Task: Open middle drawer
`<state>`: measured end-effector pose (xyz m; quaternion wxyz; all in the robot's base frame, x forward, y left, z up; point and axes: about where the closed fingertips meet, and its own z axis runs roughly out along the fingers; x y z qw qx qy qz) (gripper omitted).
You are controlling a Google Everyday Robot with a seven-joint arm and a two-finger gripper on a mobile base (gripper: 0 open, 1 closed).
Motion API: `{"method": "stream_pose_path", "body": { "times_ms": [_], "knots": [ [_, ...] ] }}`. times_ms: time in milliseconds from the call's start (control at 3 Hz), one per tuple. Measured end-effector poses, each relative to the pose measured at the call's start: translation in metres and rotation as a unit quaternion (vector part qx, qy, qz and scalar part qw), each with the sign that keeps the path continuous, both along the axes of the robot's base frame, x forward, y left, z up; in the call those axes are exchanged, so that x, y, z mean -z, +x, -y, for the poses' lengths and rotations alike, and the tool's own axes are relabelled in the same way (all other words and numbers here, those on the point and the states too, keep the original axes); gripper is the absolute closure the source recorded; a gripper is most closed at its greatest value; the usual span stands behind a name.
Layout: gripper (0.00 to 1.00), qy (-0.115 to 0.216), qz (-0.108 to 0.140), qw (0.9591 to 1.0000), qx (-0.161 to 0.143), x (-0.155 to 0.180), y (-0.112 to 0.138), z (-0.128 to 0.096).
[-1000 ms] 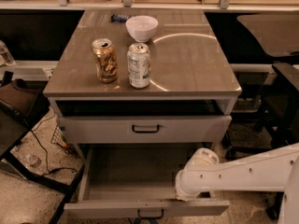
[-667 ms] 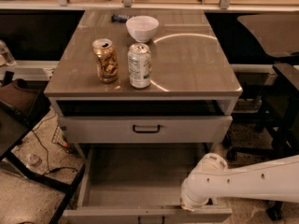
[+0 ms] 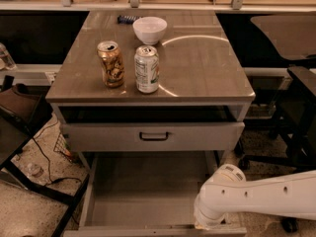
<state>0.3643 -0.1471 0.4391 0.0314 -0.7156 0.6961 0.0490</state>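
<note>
Already pulled well out, the middle drawer (image 3: 143, 196) lies open below the top drawer (image 3: 197, 137).
The gripper (image 3: 210, 224) sits at its front-right corner, seemingly to draw the front panel; its grasp cannot be told.
</note>
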Motion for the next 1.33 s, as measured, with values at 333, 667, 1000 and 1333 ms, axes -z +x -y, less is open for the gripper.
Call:
{"method": "stream_pose_path", "body": {
  "times_ms": [333, 667, 1000, 1333],
  "knots": [
    [1.00, 0.014, 0.028, 0.9995, -0.008, -0.005, 0.024, -0.009],
    [1.00, 0.036, 0.058, 0.9976, -0.012, -0.006, 0.053, -0.017],
    [1.00, 0.055, 0.060, 0.9966, -0.014, 0.008, 0.066, -0.025],
    [1.00, 0.067, 0.034, 0.9971, -0.010, 0.037, 0.056, -0.029]
  ]
}}
